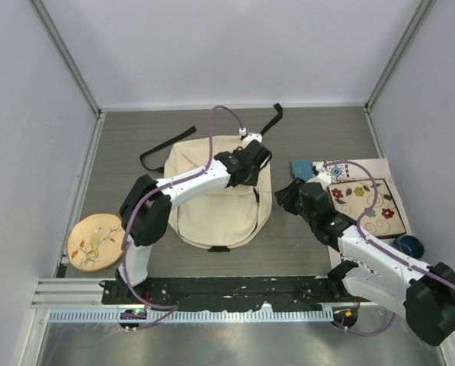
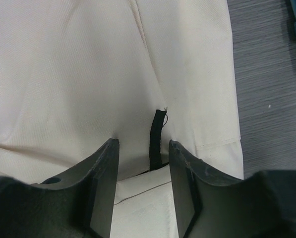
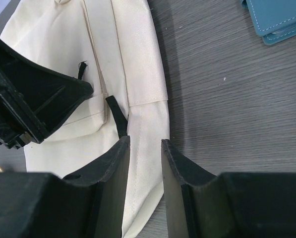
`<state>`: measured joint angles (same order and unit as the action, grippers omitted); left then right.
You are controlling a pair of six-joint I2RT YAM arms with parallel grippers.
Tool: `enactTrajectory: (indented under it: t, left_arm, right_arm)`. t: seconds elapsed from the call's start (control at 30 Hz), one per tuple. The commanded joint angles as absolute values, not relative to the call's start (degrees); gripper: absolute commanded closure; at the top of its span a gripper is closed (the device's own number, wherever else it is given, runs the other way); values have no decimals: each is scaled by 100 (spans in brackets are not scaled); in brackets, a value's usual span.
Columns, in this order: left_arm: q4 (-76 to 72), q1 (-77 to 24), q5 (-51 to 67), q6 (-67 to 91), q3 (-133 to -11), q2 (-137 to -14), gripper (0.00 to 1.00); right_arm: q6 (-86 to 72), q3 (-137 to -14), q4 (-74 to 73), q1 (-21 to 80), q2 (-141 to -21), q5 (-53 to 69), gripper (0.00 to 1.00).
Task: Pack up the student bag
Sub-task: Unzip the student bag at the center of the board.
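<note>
L gripper [image 2: 140,145], jaws part-open & empty, hangs over right side of bag [image 1: 212,213] (flat mid-table, long axis near–far) w/ black zip pull [image 2: 157,136] btwn them; R gripper [image 3: 145,143], also open, at bag's right edge.

"What did the left arm [image 1: 204,177] cover, seen from above?"
"The student bag's [image 1: 212,210] upper right corner."
"And the teal case [image 3: 279,20]?"
"The right wrist view's top edge cut it off. The black tab's [image 2: 156,139] lower end was hidden behind the left fingers [image 2: 187,183]."
</note>
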<state>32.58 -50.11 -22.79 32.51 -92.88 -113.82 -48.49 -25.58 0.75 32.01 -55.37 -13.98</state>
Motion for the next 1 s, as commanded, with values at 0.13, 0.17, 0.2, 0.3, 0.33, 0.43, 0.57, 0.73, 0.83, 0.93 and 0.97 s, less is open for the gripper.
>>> enactTrajectory:
  t: [0.13, 0.17, 0.2, 0.3, 0.33, 0.43, 0.57, 0.73, 0.83, 0.93, 0.97]
  left_arm:
    - [3384, -4966, -2391, 3226, -9721, -11645, 64]
    - [3384, -4966, -2391, 3226, -9721, -11654, 66]
    - [3384, -4966, -2408, 3226, -9712, -11654, 68]
    - [3384, -4957, -2434, 3226, -9694, -11646, 79]
    - [3384, -4948, -2452, 3226, -9668, -11646, 82]
    - [3366, -4931, -2461, 3226, -9581, -11593, 96]
    - [3217, -4922, -2443, 3191, -9396, -11488, 100]
    - [2971, -4922, -2391, 3129, -9167, -11233, 100]
    - [2857, -4913, -2382, 3129, -9035, -11075, 100]
    - [2830, -4887, -2355, 3146, -8974, -10987, 100]
    - [2830, -4878, -2338, 3164, -8956, -10969, 100]
  right_arm:
    - [-4913, -2619, 246, 3173, -5563, -1301, 64]
    - [-4904, -2619, 281, 3190, -5581, -1266, 64]
    - [-4913, -2619, 316, 3182, -5616, -1248, 64]
    - [-4974, -2645, 404, 3182, -5739, -1134, 64]
    - [-4983, -2646, 457, 3190, -5757, -1108, 64]
    - [-5036, -2654, 553, 3182, -5827, -1046, 64]
    - [-5097, -2724, 729, 3190, -5950, -888, 64]
    - [-5273, -3032, 1325, 3182, -6731, -414, 57]
    - [-5238, -3313, 1747, 3173, -7362, -80, 57]
    - [-5221, -3463, 2213, 3164, -7750, 140, 57]
    - [-5221, -3506, 2276, 3155, -7813, 149, 56]
